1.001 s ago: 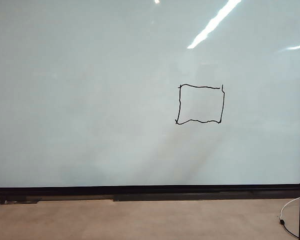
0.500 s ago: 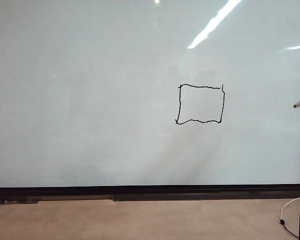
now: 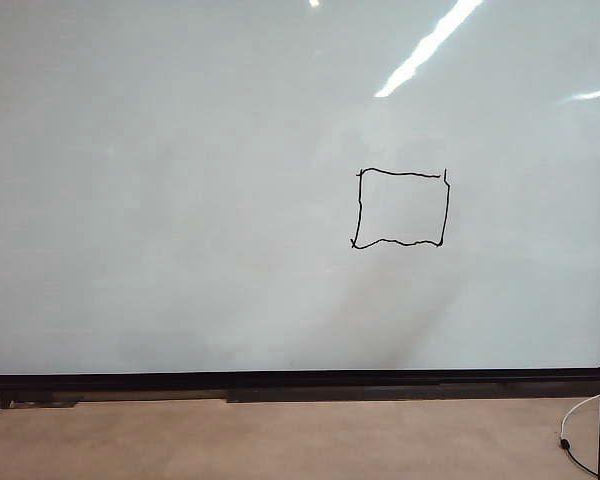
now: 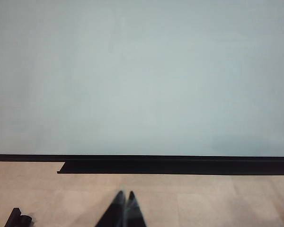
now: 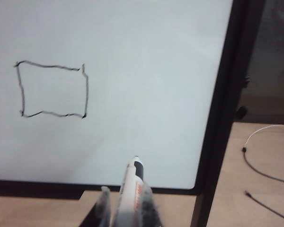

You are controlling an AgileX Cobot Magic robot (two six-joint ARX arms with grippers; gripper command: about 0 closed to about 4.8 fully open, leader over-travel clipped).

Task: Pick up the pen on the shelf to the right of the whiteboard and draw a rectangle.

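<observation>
Holding slim white marker pen (image 5: 131, 189) mid-barrel, right gripper (image 5: 125, 205) clamped, off board; light, stiff, slippery, I judge. Left gripper (image 4: 124, 208) pinched shut, empty, low before whiteboard (image 4: 142, 75).

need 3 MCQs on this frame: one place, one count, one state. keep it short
1. Where on the whiteboard is the rectangle?
A. right of centre
B. far left
C. on the bottom frame

2. How many shapes are drawn on the board?
A. three
B. one
C. none

3. What is the right end effector doing?
A. open and empty
B. shut on the pen
C. shut on a cable

Key: 1 A, the exterior view shows the outline right of the middle. 2 B, only one outline appears. 3 B, the right wrist view shows the pen clamped between the fingers, tip off the board.
</observation>
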